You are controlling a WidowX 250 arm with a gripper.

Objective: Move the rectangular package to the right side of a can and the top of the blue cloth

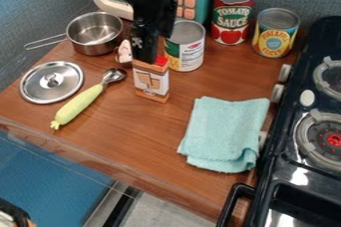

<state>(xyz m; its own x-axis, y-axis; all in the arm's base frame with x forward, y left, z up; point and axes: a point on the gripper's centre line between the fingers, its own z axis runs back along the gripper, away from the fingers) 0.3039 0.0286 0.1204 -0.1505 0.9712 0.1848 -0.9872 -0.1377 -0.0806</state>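
The black gripper [145,49] hangs down from the top edge, left of centre, its lower end at the top of the rectangular package [152,82]. That package is an orange and white carton with a red cap, standing upright on the wooden counter; the gripper hides part of its top. Just behind it and to the right stands a white and green can [185,47]. The light blue cloth [225,132] lies folded at the right of the counter, nearer the front than the package.
A tomato sauce can [232,14] and a yellow can [275,33] stand at the back right. To the left are a metal pot [95,33], a lid [51,82] and a green-handled spoon [79,104]. The black stove [299,171] borders the counter's right side.
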